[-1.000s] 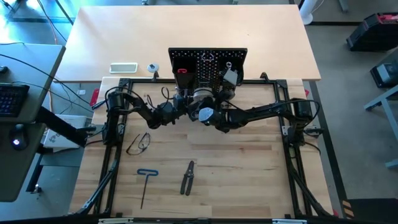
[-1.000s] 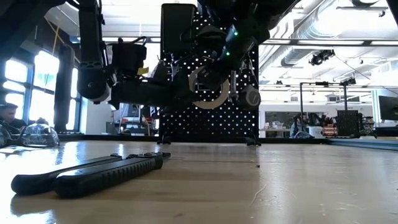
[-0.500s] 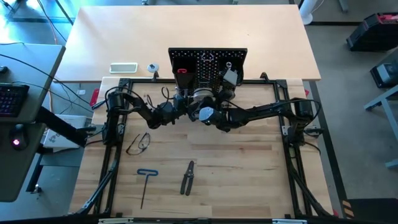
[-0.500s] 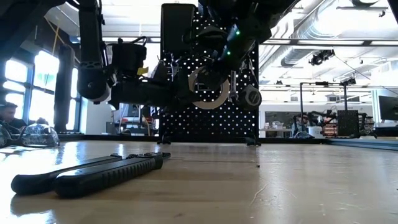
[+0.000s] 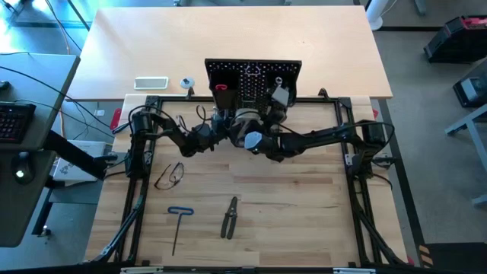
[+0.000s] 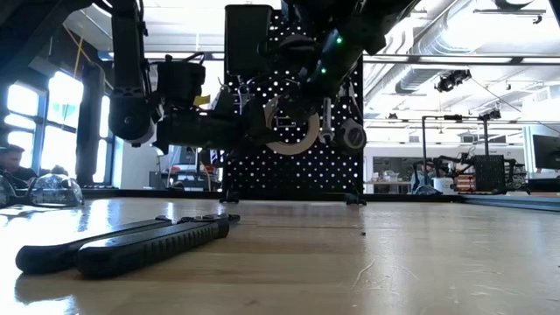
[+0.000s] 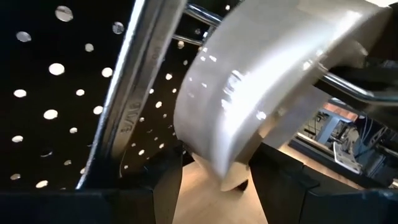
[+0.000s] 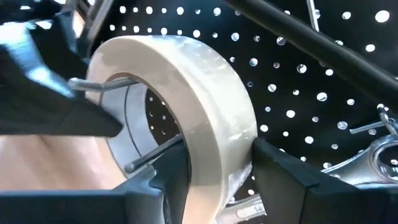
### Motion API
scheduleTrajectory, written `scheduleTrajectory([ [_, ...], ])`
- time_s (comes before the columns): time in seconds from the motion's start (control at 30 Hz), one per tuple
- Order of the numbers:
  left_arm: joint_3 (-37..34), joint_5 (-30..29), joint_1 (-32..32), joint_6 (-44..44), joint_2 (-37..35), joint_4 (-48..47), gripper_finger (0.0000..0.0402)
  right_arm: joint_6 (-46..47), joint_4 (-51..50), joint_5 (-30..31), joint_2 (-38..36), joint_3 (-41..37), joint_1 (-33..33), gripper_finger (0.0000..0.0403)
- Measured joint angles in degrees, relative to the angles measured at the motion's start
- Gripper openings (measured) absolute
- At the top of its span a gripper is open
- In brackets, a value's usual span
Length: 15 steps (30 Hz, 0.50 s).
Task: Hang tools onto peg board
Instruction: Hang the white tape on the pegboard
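Pliers (image 5: 229,217) lie closed on the near part of the table (image 5: 304,205), dark handles toward the near edge, and in the low view they fill the left foreground (image 6: 122,245). Just left of them lies a blue T-handle hex key (image 5: 178,222), its shaft pointing at the near edge. Farther back and to the left rest safety glasses (image 5: 169,176), seen low as a clear lens at the far left (image 6: 52,188). Beyond these, both arms meet in front of the board (image 5: 253,80), which stands upright at the table's back. The right gripper (image 8: 208,177) has its jaws clamped across the band of a tape roll (image 8: 186,112), one finger inside the opening and one on the outer curved surface, and the roll's opening is threaded over two thin metal hooks (image 8: 118,84) that stick out from the perforated panel. The left gripper (image 7: 214,180) also has its jaws set on the same roll (image 7: 261,81), gripping its lower edge from the other side. In the low view the roll (image 6: 291,125) hangs upright against the board (image 6: 297,166), between the two grippers. Beside it a silver wrench (image 7: 134,93) already hangs on the panel. Past the board, on the lighter tabletop, lie a white slab (image 5: 151,82) and a small round item (image 5: 186,83) just right of it.
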Motion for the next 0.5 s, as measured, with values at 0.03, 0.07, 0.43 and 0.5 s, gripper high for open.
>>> scheduleTrajectory([
  [0.03,0.00,0.12,0.18,-0.26,0.00,0.04,0.0172,-0.01,-0.15,0.00,0.00,0.00,0.24,0.0159],
  [0.07,0.00,0.27,0.18,-0.46,0.00,0.06,0.0172,-0.05,-0.19,-0.07,-0.04,0.00,0.37,0.0159],
  [0.43,0.00,0.88,0.18,-0.49,0.00,0.15,0.0172,-0.38,-0.82,-0.83,-0.55,0.00,1.36,0.0159],
  [0.5,0.00,1.23,0.18,-0.48,0.00,0.15,0.0172,-0.15,-1.03,-0.86,-0.55,0.00,1.46,0.0159],
])
